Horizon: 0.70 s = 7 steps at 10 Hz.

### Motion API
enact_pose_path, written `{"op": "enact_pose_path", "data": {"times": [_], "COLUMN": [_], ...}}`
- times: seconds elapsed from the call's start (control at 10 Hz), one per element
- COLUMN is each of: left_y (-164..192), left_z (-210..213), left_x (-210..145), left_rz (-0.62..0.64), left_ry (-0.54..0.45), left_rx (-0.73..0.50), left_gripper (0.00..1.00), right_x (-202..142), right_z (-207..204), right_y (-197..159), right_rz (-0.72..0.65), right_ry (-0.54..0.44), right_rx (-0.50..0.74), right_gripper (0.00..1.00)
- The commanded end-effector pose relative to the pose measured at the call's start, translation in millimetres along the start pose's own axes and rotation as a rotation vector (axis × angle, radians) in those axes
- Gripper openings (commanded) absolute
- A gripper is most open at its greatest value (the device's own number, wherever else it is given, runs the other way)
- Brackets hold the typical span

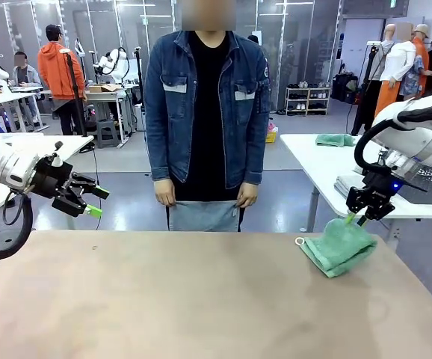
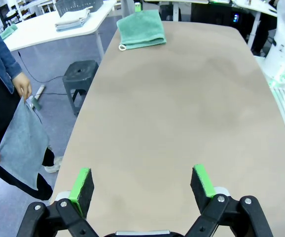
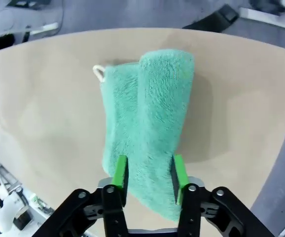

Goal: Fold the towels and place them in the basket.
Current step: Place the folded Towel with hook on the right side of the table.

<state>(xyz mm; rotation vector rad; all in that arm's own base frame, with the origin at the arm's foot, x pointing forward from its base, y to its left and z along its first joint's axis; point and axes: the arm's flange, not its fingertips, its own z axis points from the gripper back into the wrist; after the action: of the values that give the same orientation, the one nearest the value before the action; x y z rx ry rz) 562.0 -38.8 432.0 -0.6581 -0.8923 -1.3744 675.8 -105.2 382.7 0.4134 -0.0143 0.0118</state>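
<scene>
Towel point(image 1: 339, 247), mint green, folded, lies soft and light on the table point(image 1: 164, 299) at frame right, right gripper point(image 1: 355, 219) half-parted astride its near edge, grip unclear.

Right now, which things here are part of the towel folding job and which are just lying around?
Job: mint green towel; grey-blue towel that the person holds; basket.
Lying about: stool; shelf rack at the back.

Beyond the tan tabletop point(image 1: 201, 299), glossy grey floor point(image 1: 126, 191). Just off its far edge, a black stool point(image 2: 81, 74). To its right, a white side table point(image 1: 313, 158). Far behind, a shelf rack point(image 1: 307, 99) and glass partitions point(image 1: 294, 45).
</scene>
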Motion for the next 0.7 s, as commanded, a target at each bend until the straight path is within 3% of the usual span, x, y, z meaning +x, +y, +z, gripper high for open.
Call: {"op": "enact_pose_path", "data": {"times": [0.0,0.1,0.2,0.3,0.4,0.6], "left_y": [-1.6,-1.6,-1.6,-1.6,-1.6,-1.6], "left_z": [0.1,0.1,0.1,0.1,0.1,0.1], "left_x": [1.6,1.6,1.6,1.6,1.6,1.6], "left_rz": [-0.005,-0.005,-0.005,-0.005,-0.005,-0.005], "left_ry": [-0.003,-0.003,-0.003,-0.003,-0.003,-0.003], "left_rx": [-0.004,-0.004,-0.004,-0.004,-0.004,-0.004], "left_gripper": [1.00,1.00,1.00,1.00,1.00,1.00], "right_x": [-10.4,-16.0,-26.6,-48.7,-78.5,-144.8], "right_z": [0.1,4.7,14.5,32.0,52.1,90.5], "right_y": [9.2,15.7,36.0,70.8,110.8,184.5], "right_rz": [-0.061,-0.063,-0.048,-0.037,0.016,0.056], "right_ry": [-0.032,-0.059,-0.100,-0.142,-0.166,-0.271], "right_rx": [-0.159,-0.218,-0.231,-0.235,-0.210,-0.191], "right_gripper": [0.48,0.85,0.68,1.00,0.88,0.88]}}
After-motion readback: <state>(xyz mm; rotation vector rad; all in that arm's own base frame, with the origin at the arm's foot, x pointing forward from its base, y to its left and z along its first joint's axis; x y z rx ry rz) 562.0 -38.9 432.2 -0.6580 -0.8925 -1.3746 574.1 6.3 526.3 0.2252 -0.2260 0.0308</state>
